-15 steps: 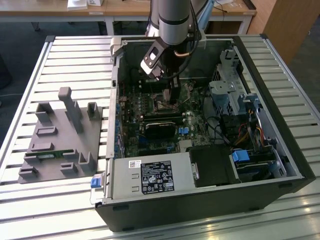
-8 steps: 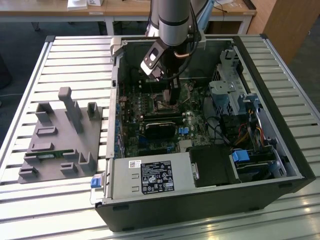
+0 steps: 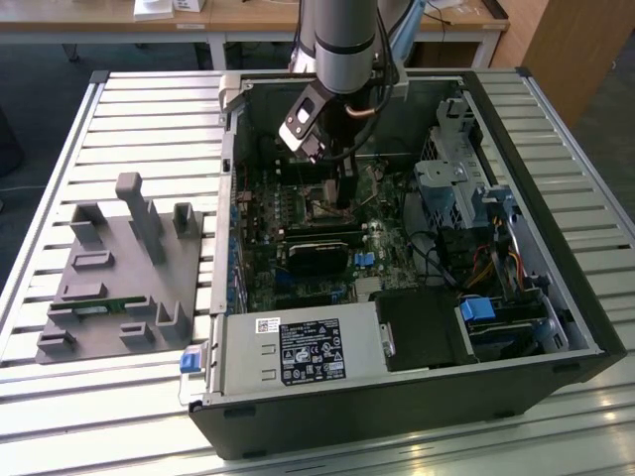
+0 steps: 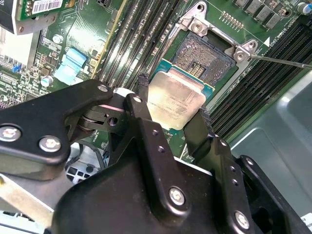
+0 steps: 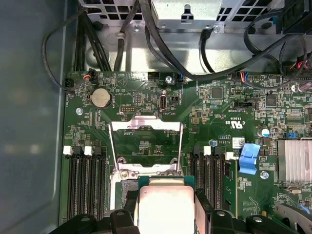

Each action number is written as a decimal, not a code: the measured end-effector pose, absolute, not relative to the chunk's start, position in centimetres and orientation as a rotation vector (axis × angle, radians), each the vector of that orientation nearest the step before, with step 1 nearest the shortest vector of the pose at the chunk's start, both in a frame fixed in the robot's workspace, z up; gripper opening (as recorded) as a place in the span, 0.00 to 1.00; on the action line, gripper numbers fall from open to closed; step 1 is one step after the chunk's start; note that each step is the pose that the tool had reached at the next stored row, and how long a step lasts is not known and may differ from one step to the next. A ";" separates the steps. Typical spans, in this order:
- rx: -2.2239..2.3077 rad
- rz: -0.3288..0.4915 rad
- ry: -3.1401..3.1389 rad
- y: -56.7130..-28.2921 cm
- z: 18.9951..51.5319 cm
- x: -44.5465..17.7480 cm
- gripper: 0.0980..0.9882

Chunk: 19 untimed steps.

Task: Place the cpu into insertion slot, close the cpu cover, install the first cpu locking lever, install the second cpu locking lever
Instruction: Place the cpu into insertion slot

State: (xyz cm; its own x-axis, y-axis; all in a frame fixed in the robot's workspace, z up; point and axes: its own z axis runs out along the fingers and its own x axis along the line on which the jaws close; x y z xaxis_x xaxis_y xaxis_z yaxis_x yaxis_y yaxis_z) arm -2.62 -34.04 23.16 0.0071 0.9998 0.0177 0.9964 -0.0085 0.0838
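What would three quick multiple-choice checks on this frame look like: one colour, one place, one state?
1. What colour is the board? A red; B white; C green.
2. Where is the cpu? A gripped in the end effector, near the slot; B seated in the slot; C lying loose on the board.
3. How is the cover? A shut over the slot; B swung open; C clamped in the end effector.
Answers:
1 C, green in both wrist views.
2 A, the fingers clamp its edges in the second wrist view.
3 B, the frame lies back from the slot in the first wrist view.
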 end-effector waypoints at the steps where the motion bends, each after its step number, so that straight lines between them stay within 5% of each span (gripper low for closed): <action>1: 2.195 0.111 2.178 -34.0 23.1 -2.6 0.49; 19: 2.194 0.111 2.180 -33.9 22.5 -2.6 0.49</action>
State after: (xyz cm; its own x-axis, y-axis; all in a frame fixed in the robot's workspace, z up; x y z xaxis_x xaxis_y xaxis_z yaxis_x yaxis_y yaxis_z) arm -2.62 -33.86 22.51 0.0058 0.9998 0.0177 0.9965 -0.0073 0.0838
